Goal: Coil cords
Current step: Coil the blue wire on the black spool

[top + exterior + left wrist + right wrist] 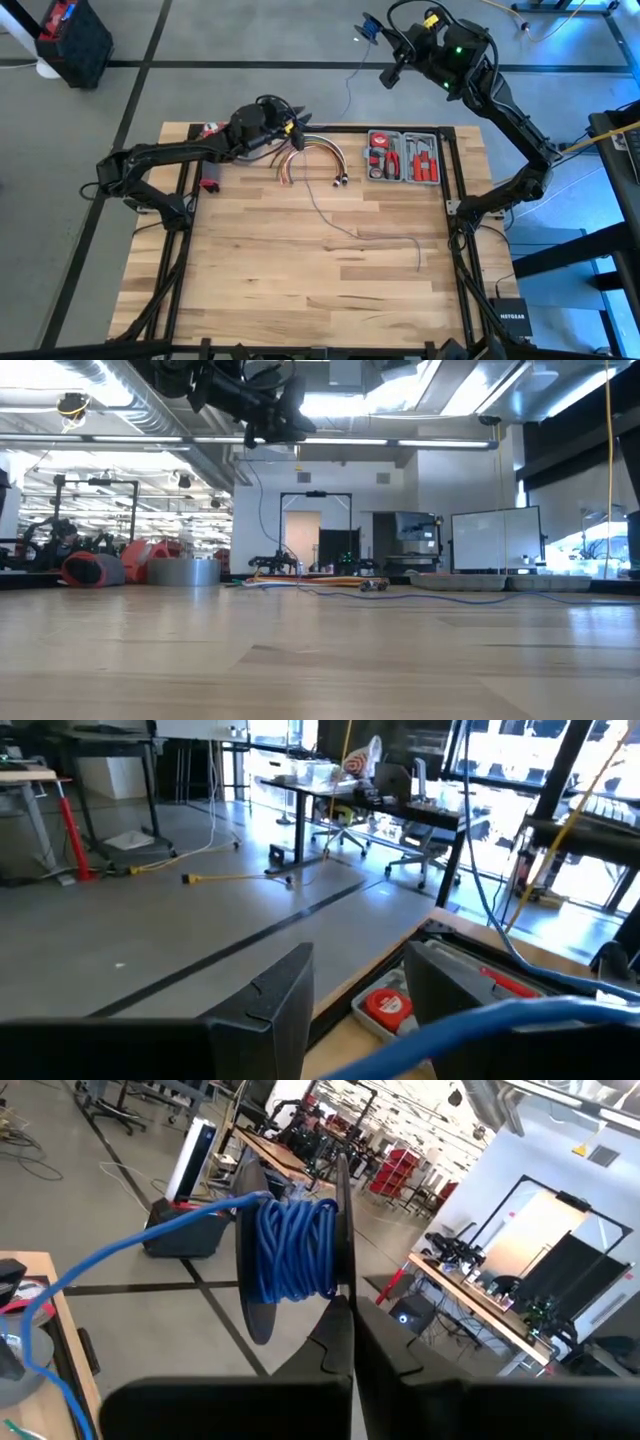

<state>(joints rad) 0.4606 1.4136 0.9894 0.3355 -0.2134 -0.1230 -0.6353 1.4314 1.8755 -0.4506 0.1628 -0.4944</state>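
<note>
The cord is thin and blue. Part of it is wound on a dark spool, which my right gripper holds shut, high beyond the table's far edge. From the spool the cord drops toward the table's far edge. A loose length lies slack on the wood and shows in the low view. My left gripper hovers open above the far edge. In its wrist view the cord crosses in front of one finger. My right gripper pinches the rim of one of the spool's disc flanges between its two shut fingers. The spool stands edge-on beyond the fingertips, lifted clear of everything, and the cord leaves its wound core slack. My left gripper has the cord running across one finger; I cannot tell whether they touch.
An arched bundle of orange, red and white cables lies below the left gripper. A red and grey tool case stands at the far right. Small red items lie at the far left. The near half of the tabletop is bare wood.
</note>
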